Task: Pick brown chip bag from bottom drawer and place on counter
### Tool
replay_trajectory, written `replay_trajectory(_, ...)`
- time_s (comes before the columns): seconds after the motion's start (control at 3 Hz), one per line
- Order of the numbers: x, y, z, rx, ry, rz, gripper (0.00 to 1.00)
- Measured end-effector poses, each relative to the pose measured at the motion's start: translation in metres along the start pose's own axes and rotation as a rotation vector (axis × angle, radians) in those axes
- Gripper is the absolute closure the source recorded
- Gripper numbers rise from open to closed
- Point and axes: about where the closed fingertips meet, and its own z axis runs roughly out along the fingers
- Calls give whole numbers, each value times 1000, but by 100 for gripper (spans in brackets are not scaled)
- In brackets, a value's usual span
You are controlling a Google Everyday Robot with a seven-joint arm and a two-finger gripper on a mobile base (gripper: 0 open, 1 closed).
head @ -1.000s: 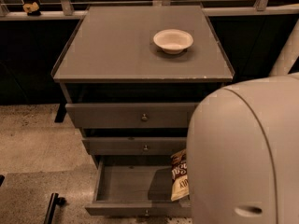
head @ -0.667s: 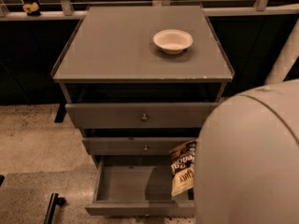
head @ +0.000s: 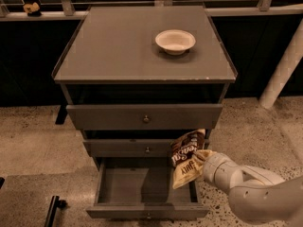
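Our gripper (head: 202,163), low right, is clamped on the bag (head: 186,156), which hangs over the open drawer (head: 142,186), against the middle drawer (head: 123,148). We'd rise straight, clear the counter (head: 118,51) rim, then set down short of the bowl (head: 175,40).

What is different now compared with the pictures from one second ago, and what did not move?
The brown chip bag has risen: held by the gripper, it now hangs above the bottom drawer, before the middle drawer. The arm now reaches in from the lower right. The bowl, counter and drawers stayed put.
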Motion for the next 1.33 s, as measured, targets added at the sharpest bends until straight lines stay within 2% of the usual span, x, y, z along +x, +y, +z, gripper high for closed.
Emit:
replay_trajectory(0.67, -34, -36, -27, 65, -9, -71, 100)
replay_trajectory(1.0, -34, -36, -27, 65, -9, -71, 100)
replay_trajectory(1.33, -38, -43, -34, 76, -9, -102, 100)
